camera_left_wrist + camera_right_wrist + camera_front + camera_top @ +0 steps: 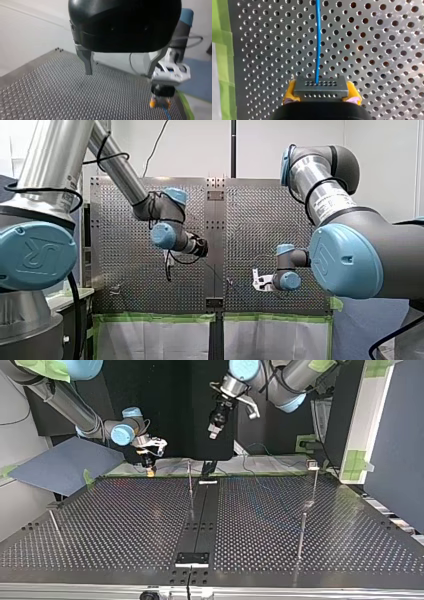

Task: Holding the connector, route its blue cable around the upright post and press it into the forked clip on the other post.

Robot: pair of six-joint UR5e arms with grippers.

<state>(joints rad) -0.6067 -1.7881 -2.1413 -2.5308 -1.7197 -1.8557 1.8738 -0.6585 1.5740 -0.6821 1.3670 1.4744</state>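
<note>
Right pads (pixel 290 94): yellow, pressed against the two short ends of the connector (pixel 321 87), so your right gripper (pixel 321 96) has it pinched crosswise.
Connector: a small grey block with rows of pin holes on its face. You hold it low over the perforated table (pixel 387 50), at the far edge left of centre in the top view.
Blue cable (pixel 318 37): it leaves the middle of the connector's face and runs straight ahead over the holes. Further out it is too thin to follow in the wide views.
Left fingers (pixel 88 63): bare metal, spread wide, nothing between them.
Left gripper (pixel 121 71): hangs well above the table, apart from the connector, which sits beyond its right finger.
Upright post (pixel 190 480): thin, far side near the centre seam in the top view, just right of your right gripper.
Second post (pixel 313 467): far right in the top view, with a small block on top. Likely the clip post, but the fork is too small to make out.
Handling: the connector looks rigid and light, and the cable thin and limp. Expect it to bend easily round the post, sag when slack and kink if pulled sharply.
Where to hold: by the block's ends, as now. Pulling on the cable itself would probably strain the joint at the face.
</note>
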